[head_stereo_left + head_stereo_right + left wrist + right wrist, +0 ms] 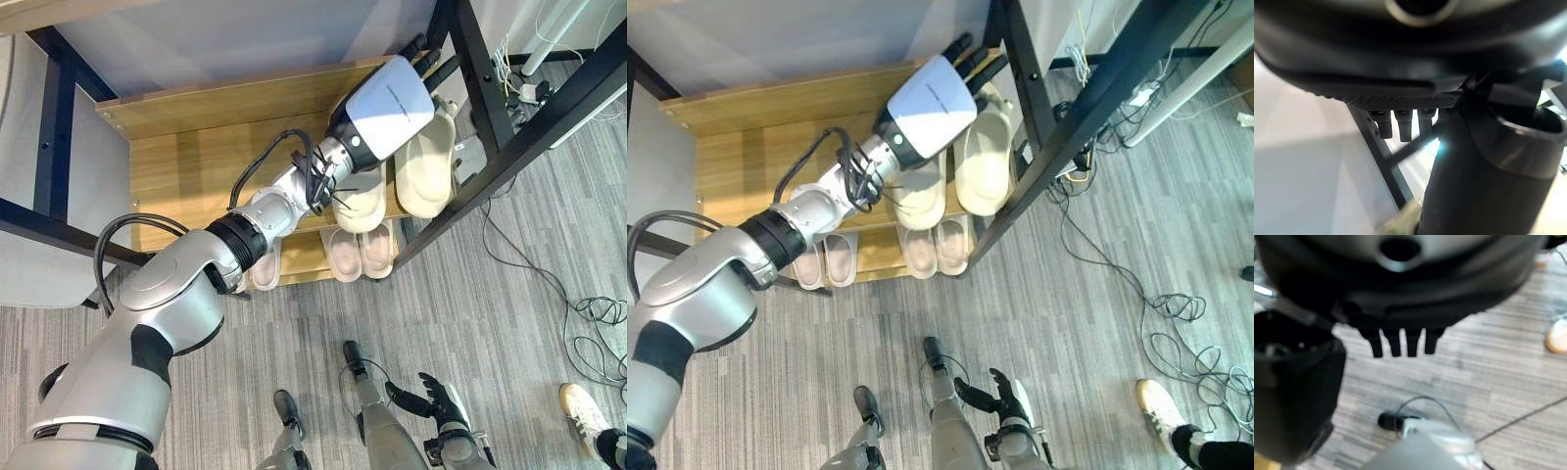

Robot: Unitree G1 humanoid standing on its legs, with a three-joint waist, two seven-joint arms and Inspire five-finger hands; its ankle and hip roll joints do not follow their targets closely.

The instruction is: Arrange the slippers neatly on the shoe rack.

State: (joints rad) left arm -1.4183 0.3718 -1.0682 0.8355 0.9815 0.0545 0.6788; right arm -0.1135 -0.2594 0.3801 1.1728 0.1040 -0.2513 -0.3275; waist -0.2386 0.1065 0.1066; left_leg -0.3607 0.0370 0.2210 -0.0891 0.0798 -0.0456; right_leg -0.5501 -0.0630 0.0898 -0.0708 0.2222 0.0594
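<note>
Your left hand (392, 103) reaches over the upper wooden shelf (196, 166) of the shoe rack (470, 59), its fingers straight and apart, tips past the far ends of the two cream slippers (423, 162). These lie side by side beneath it, long axes running front to back, smooth moulded foam. Your right hand (436, 397) hangs relaxed and empty over the grey floor (509, 323), well apart; two pinkish pairs (361, 250) sit on the lower shelf.

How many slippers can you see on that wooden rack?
6: two cream slippers on the upper shelf by the left hand, a pink pair on the lower shelf's right, another pink pair left. More may be hidden.
</note>
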